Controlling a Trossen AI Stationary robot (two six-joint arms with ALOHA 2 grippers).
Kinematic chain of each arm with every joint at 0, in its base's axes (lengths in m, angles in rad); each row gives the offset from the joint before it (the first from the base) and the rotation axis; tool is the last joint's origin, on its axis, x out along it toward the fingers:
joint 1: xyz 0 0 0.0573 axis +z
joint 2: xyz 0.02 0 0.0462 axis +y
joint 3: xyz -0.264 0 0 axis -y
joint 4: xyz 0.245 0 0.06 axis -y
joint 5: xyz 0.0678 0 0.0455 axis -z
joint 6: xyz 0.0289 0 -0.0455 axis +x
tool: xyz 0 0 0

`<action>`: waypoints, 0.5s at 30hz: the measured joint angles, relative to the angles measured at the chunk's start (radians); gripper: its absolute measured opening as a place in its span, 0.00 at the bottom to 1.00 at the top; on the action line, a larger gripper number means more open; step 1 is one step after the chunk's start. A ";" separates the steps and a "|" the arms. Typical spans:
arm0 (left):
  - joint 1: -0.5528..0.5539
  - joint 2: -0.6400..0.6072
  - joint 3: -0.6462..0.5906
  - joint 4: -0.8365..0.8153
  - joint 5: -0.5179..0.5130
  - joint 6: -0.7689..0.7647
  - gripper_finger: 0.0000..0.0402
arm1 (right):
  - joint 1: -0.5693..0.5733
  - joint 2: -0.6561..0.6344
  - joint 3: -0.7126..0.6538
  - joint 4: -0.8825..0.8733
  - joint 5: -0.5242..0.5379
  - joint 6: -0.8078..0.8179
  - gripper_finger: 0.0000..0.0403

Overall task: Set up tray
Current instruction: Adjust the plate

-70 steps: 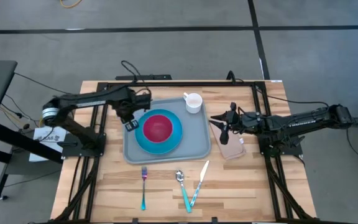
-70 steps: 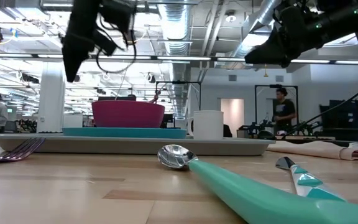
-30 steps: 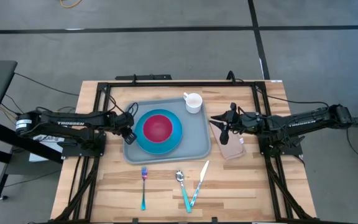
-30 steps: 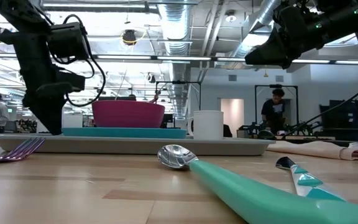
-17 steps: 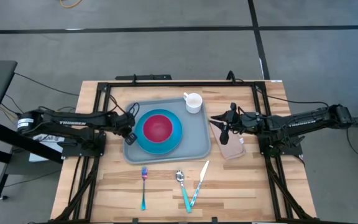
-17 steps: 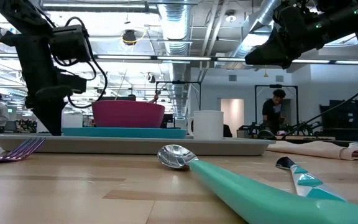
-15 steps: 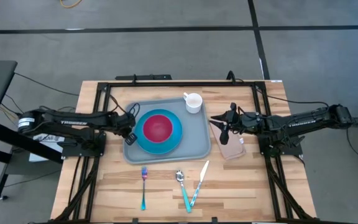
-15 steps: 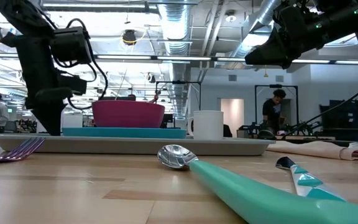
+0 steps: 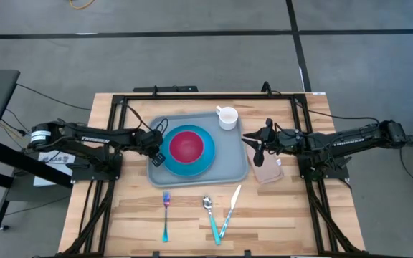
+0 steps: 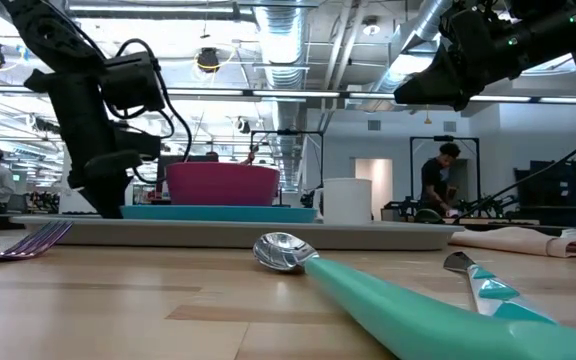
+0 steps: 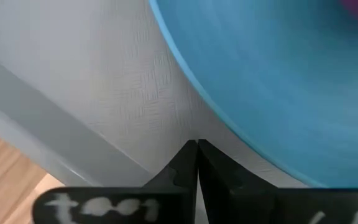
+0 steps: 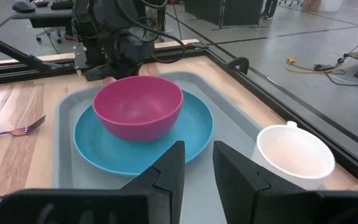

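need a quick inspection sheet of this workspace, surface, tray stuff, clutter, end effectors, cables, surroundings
surface: wooden table with black frame.
job's things: grey tray holding blue plate, pink bowl, white cup.
clutter: fork, spoon, knife near front edge; napkin right of tray.
end effectors: left end effector shut at tray's left rim; right end effector above napkin, empty.
cables: black cable at back edge.
surroundings: person far behind.

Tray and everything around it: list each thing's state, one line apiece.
tray: flat on table, loaded
plate: on tray, under bowl
bowl: upright, empty
cup: upright on tray
left gripper: shut at tray's left edge
right gripper: raised above napkin
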 joint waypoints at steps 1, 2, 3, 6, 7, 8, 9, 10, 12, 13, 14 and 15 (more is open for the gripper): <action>0.000 0.000 0.000 0.013 0.002 0.002 0.00 | 0.000 0.000 0.000 0.000 0.000 0.000 0.20; 0.000 0.001 0.003 0.019 0.004 0.006 0.00 | 0.000 0.000 0.000 0.000 0.000 0.000 0.20; 0.000 0.002 0.007 0.019 0.009 0.008 0.00 | 0.000 0.000 0.000 0.000 0.000 0.000 0.20; 0.000 0.004 0.019 0.013 0.019 0.011 0.00 | 0.000 0.000 0.000 0.000 0.000 0.000 0.20; 0.000 0.004 0.023 0.013 0.022 0.011 0.00 | 0.000 0.000 0.000 0.000 0.000 0.000 0.20; 0.000 0.004 0.027 0.015 0.021 0.011 0.00 | 0.000 0.000 0.000 0.000 0.000 0.000 0.20; 0.000 0.004 0.030 0.017 0.021 0.011 0.00 | 0.000 0.000 0.000 0.000 0.000 0.000 0.20; 0.000 0.004 0.031 0.020 0.020 0.011 0.00 | 0.000 0.000 0.000 0.000 0.000 0.000 0.20; 0.000 0.004 0.031 0.022 0.017 0.011 0.00 | 0.000 0.000 0.000 0.000 0.000 0.000 0.20; 0.000 0.004 0.031 0.023 0.017 0.011 0.00 | 0.000 0.000 0.000 0.000 0.000 0.000 0.20; 0.000 0.004 0.031 0.024 0.017 0.011 0.00 | 0.000 0.000 0.000 0.000 0.000 0.000 0.20; 0.000 0.004 0.031 0.024 0.017 0.011 0.00 | 0.000 0.000 0.000 0.000 0.000 0.000 0.20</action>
